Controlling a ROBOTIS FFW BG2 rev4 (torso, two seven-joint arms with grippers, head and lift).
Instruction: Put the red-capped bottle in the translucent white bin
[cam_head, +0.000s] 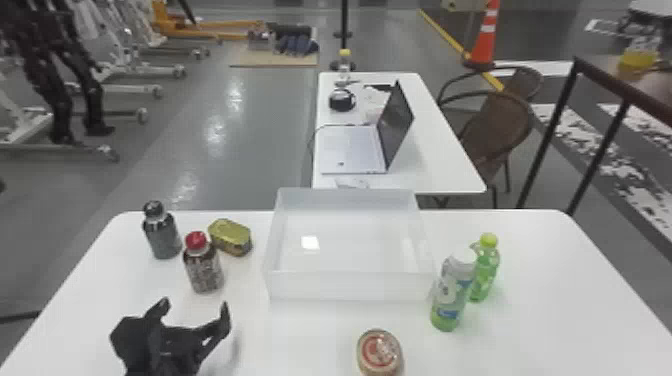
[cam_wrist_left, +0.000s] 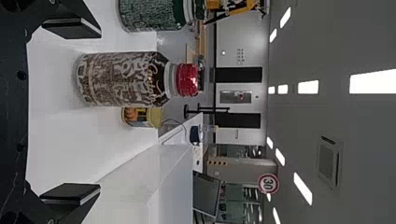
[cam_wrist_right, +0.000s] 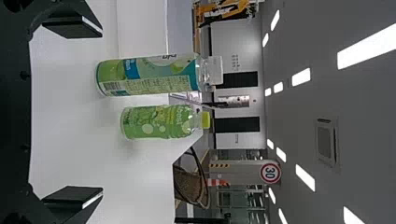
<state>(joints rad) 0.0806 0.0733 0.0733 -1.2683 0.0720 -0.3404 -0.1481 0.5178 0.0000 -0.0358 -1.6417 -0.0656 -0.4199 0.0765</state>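
Note:
My left gripper (cam_head: 192, 312) stands open at the table's near left, just short of the red-capped bottle (cam_head: 204, 267), which is upright on the table. In the left wrist view the red-capped bottle (cam_wrist_left: 123, 79) lies ahead of the left gripper (cam_wrist_left: 93, 110), whose two fingers are wide apart with nothing between them. The translucent white bin (cam_head: 350, 286) sits mid-table, right of the bottle, with nothing in it. In the right wrist view my right gripper (cam_wrist_right: 96, 113) is parked open, facing two green bottles.
A dark-capped bottle (cam_head: 162, 235) and a yellow tin (cam_head: 231, 237) stand close to the red-capped bottle. Right of the bin are a white-capped bottle (cam_head: 451, 295) and a green bottle (cam_head: 484, 270). A round can (cam_head: 379, 352) is near the front. Beyond is a laptop (cam_head: 352, 149) on another table.

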